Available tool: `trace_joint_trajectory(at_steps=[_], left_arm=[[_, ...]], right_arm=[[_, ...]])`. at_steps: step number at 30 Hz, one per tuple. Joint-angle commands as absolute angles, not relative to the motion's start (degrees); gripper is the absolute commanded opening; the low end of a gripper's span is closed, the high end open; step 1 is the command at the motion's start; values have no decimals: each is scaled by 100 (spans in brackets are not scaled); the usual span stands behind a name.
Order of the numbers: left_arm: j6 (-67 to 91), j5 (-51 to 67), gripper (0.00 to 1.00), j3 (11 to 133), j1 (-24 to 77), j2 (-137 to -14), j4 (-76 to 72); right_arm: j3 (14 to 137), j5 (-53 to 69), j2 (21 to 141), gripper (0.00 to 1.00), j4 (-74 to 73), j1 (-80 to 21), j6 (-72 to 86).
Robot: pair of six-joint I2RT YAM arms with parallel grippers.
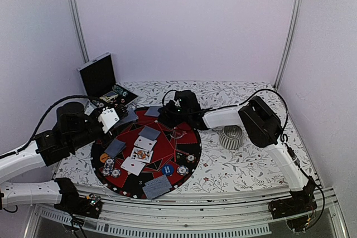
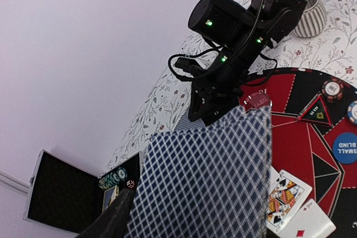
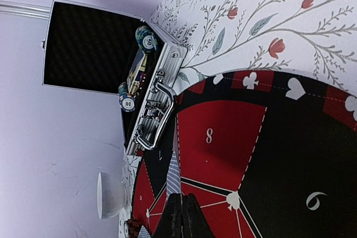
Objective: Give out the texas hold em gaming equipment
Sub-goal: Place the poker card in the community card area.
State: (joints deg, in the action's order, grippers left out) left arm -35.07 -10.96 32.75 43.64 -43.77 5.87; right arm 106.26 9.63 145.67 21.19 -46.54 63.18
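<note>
The left gripper [image 1: 120, 117] pinches a blue-checked playing card [image 2: 206, 182] between its jaws; face-up cards [image 2: 287, 196] lie just beyond it on the round mat [image 2: 301, 137]. The right gripper [image 3: 181, 199] has its jaws pressed together above the mat's red sector.

**Operator:** Finish of the playing card [image 2: 206, 176]?
**Technician:** Smooth coated stock, printed lattice back, slight sheen. The poker chips [image 3: 146, 38] look like glossy plastic.
**Operator:** Other items?
**Technician:** The case [image 3: 89, 48] has bright metal trim and a matt black foam lining. The round mat [image 3: 223, 137] is matt and felt-like. The cup [image 1: 230, 136] is ribbed and silver-looking. The surface [image 3: 268, 20] has a matt floral print.
</note>
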Motion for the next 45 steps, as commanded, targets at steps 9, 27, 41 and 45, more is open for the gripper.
trace_joint_trajectory(at_steps=[9,27,41,45], left_arm=[[-3428,-1064,52,3393,4304,-4274,550],[-3419,-1061,52,3384,4304,-4219,561],[-3454,-834,52,3379,4309,-4194,566],[-3470,-624,52,3398,4309,-4197,569]], right_arm=[[10389,856,14475,8,2013,-4784,6350],[9356,553,13538,33,2303,-4826,6115],[8758,1899,11646,65,2216,-4690,3440],[9114,3467,11281,64,1295,-4654,3296]])
